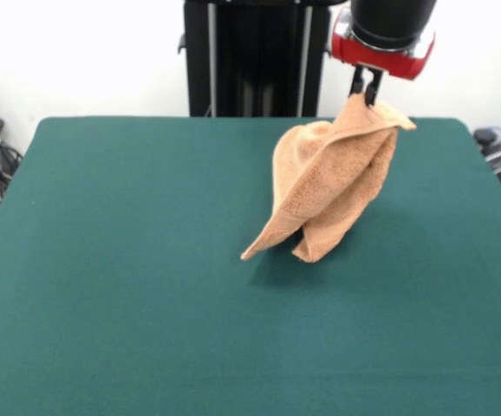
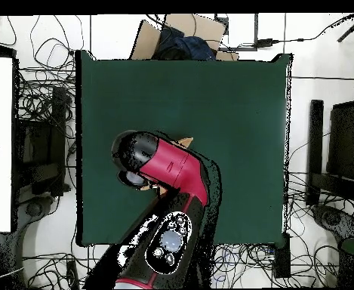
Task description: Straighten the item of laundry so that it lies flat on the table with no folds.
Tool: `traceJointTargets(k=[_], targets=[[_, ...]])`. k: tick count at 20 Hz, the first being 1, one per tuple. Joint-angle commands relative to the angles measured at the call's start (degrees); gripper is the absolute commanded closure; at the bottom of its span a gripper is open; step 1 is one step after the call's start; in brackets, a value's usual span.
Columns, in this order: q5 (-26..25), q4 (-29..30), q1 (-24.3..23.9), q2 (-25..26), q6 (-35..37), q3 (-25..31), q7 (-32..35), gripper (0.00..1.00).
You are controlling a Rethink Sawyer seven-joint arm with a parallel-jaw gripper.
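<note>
Holding the towel (image 1: 333, 186) bunched, our gripper (image 1: 366, 94) is pinched onto one corner; dropping now means folds on the table (image 1: 129, 260).

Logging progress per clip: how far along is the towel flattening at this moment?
Done: the gripper has pinched the towel by one top corner and raised it. In hand: the towel hangs in draped folds, its lower tips at or just above the table. From overhead the arm hides nearly all of it. Left: lay it down and spread it flat; no part lies flat yet.
</note>
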Motion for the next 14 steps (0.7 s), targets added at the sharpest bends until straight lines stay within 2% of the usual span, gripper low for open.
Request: traceJointTargets(k=[1,14], targets=[[-1.59,2.45,0.31,-0.66,-2.56,3.42,12.08,1.0],[-1.99,2.04,0.61,-0.18,-2.64,2.99,12.33,1.0]])
